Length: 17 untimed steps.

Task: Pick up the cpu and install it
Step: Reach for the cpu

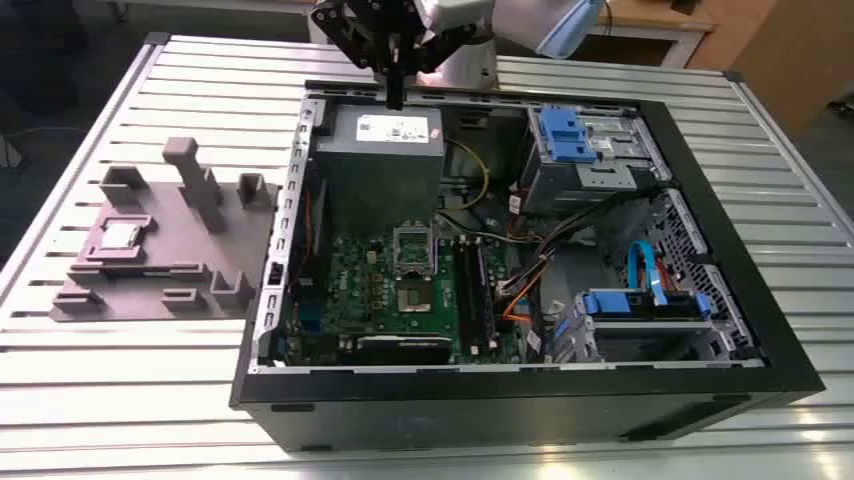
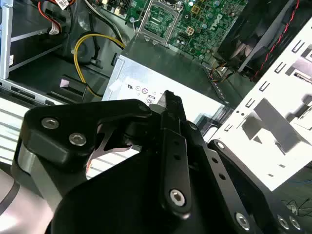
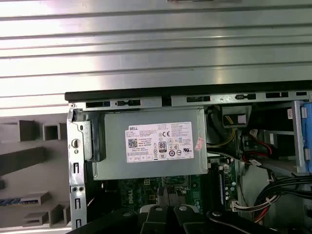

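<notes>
**Item:** cpu (image 1: 120,235). Small flat square, silver-grey metal top, pale rim. It lay on the moulded purple-grey plastic tray (image 1: 147,290), left-centre of the exterior view.

**Progress:** not yet picked up; installation wholly outstanding.

**Jaws:** black, drawn narrow, holding nothing, at top centre over the grey sheet-metal power supply (image 1: 380,170).

**Setting:** green motherboard (image 1: 374,290) inside the open black case (image 1: 534,400), on a ribbed metal counter (image 1: 134,400).

In the second wrist view the gripper (image 2: 168,100) hides much of the white label (image 2: 134,87) on the metal box (image 2: 165,63) — and the exterior view's upper edge cuts off the arm (image 1: 461,20).
</notes>
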Available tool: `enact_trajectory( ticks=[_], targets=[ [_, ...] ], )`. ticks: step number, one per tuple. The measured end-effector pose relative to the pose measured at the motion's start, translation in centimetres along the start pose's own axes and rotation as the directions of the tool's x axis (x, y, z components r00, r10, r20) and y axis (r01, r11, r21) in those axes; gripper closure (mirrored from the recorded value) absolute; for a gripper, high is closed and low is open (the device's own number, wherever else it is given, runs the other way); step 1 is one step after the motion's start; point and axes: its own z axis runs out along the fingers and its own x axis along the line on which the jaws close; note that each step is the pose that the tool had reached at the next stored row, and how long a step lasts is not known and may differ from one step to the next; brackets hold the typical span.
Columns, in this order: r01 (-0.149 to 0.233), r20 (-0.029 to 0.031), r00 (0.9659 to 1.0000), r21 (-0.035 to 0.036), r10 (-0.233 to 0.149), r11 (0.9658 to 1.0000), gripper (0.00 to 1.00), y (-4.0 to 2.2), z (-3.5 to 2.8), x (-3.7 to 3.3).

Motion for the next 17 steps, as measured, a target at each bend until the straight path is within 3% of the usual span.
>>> enact_trajectory(
  ticks=[17],
  targets=[
    [0.000,0.0000,1.0000,0.0000,0.000,1.0000,0.89,-0.02,-0.01,0.30]
  ],
)
